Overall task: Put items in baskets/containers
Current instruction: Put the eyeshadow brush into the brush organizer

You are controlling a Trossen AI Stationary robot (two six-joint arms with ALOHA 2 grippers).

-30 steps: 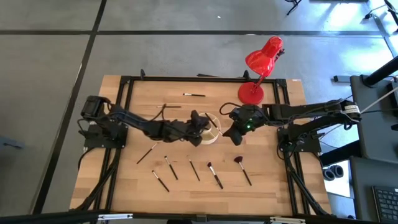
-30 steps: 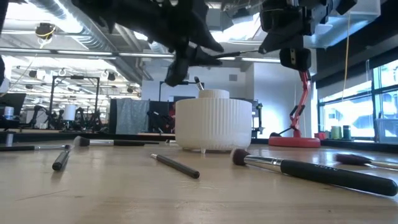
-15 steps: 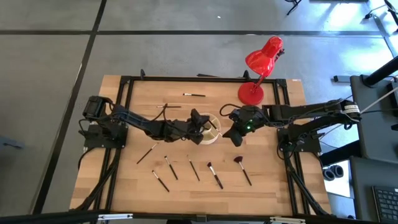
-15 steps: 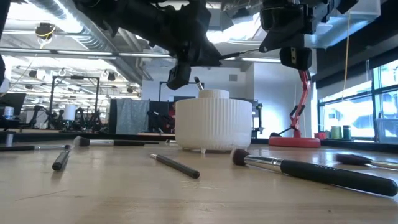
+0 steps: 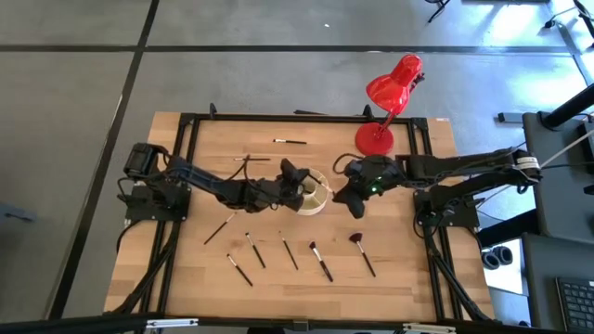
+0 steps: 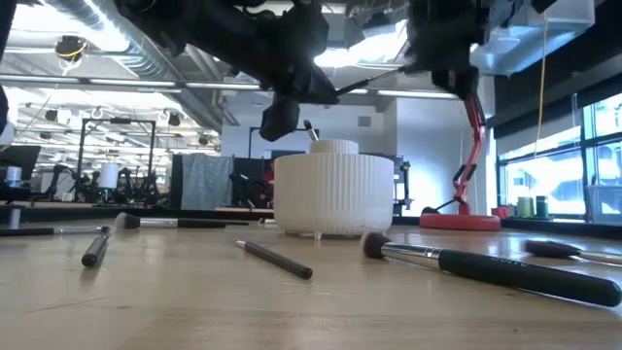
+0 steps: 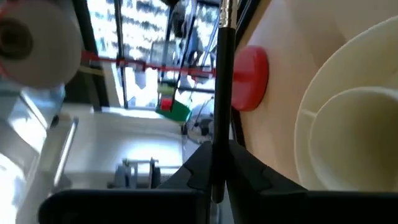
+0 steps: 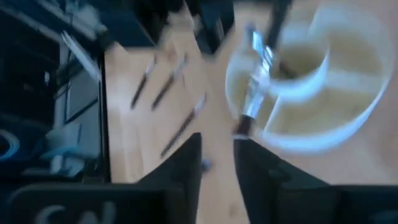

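Holding a brush [image 7: 221,93] pinched in my left claw [image 5: 290,178] over the cup [image 5: 316,192] at mid-bench; I should tip it upright and release only with its lower end inside a compartment. Right claw [image 5: 345,193] hangs just beside the cup; I cannot tell its fingers.

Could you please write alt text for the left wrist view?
The left gripper is shut on a thin dark makeup brush beside the cream organizer cup. The lamp's red base stands on the wooden table behind.
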